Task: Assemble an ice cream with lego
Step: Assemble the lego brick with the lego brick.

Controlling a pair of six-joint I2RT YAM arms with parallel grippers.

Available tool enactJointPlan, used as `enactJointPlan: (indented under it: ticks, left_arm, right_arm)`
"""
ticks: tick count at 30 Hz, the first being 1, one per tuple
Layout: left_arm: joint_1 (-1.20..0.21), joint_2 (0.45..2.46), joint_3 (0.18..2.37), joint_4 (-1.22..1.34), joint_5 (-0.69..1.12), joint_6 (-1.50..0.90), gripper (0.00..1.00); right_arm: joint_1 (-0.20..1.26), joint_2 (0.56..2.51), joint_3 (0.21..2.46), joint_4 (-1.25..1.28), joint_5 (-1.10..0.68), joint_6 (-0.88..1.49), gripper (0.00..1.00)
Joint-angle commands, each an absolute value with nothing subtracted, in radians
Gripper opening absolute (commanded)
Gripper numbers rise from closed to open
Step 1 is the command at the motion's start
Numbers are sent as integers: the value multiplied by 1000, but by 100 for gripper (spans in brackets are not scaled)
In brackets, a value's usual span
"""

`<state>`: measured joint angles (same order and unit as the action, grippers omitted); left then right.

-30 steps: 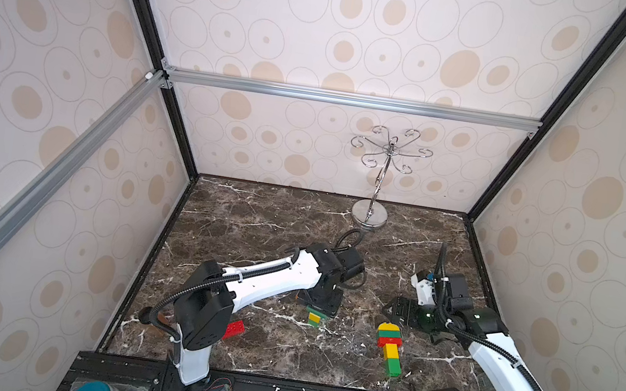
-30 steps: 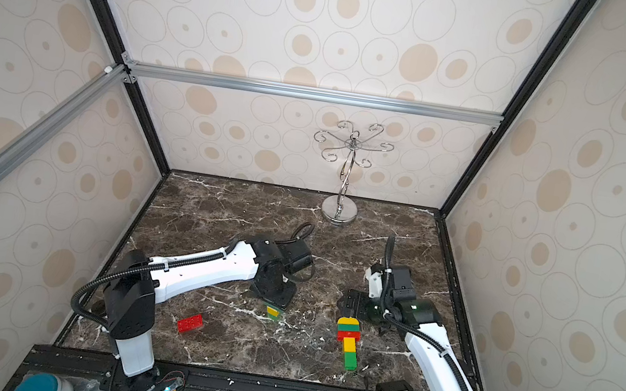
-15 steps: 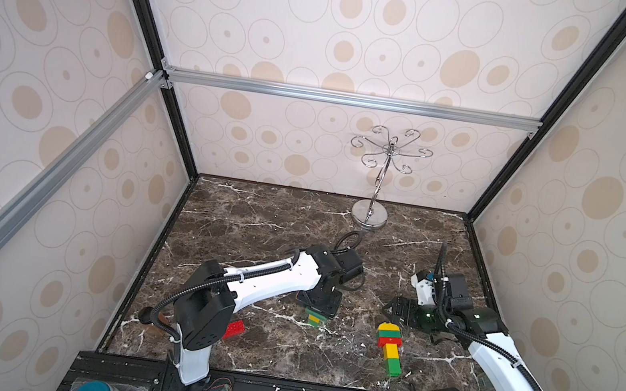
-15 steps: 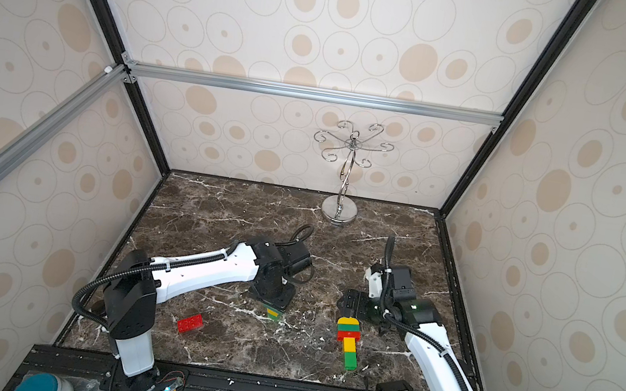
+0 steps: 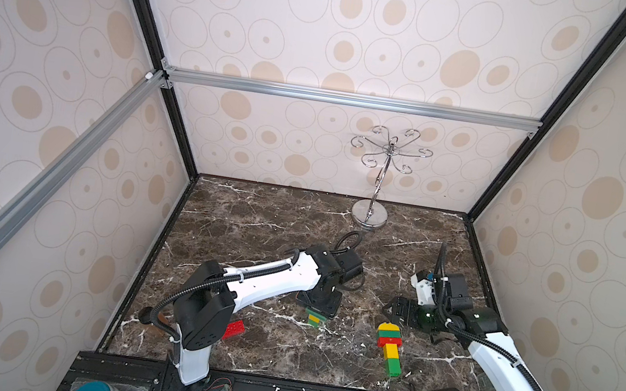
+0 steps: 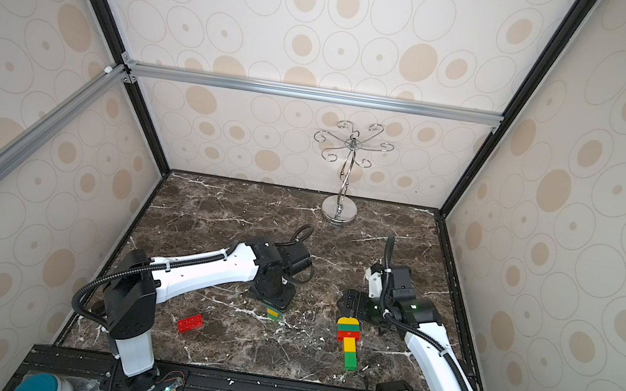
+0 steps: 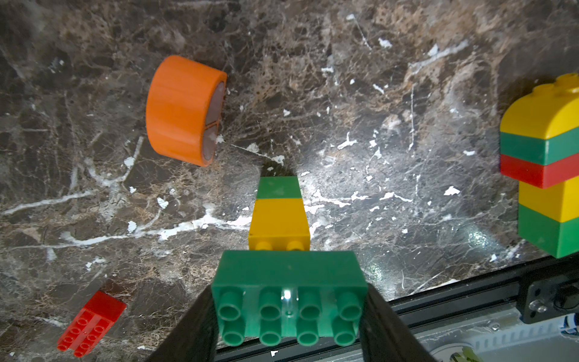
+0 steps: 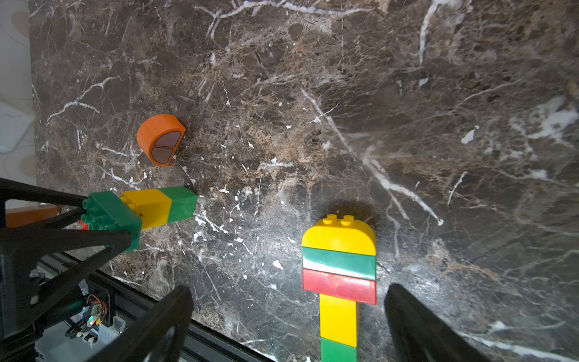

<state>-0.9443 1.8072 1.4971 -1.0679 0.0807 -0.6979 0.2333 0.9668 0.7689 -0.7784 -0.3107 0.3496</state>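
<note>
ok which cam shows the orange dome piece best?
Left wrist: orange dome piece is large, sharp, unobstructed, standing upright. Right wrist shows it smaller, panelled side facing the camera. Neither top view shows it.

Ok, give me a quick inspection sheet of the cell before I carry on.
Surface: dark marble tabletop, scattered white flecks.
Job's things: domed stack lying flat; green oblong brick over a yellow-and-green stem, yellow studs showing; orange dome and red brick loose.
Clutter: silver hooked stand at the back.
Grippers: left pincer shut on green oblong brick; right pincer open, jaws either side of the domed stack.
Cables: black conduit along both arms, nothing snagged.
Surroundings: patterned walls, aluminium rails.
</note>
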Motion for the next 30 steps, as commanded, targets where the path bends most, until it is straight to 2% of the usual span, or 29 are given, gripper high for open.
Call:
enactJointPlan:
  ticks: [1,19,30]
  left_arm:
    - [-943,1829,1529,-1107,82,-670,25]
    - [-944,1840,1585,-1126,74,-664,25]
    - [-933,1827,1544,-1126,73,-656,25]
  right_arm:
    - [225,974,772,-799,-305,336,98]
    - [225,971,770,-798,-305,336,99]
    - [225,970,770,-798,-305,337,98]
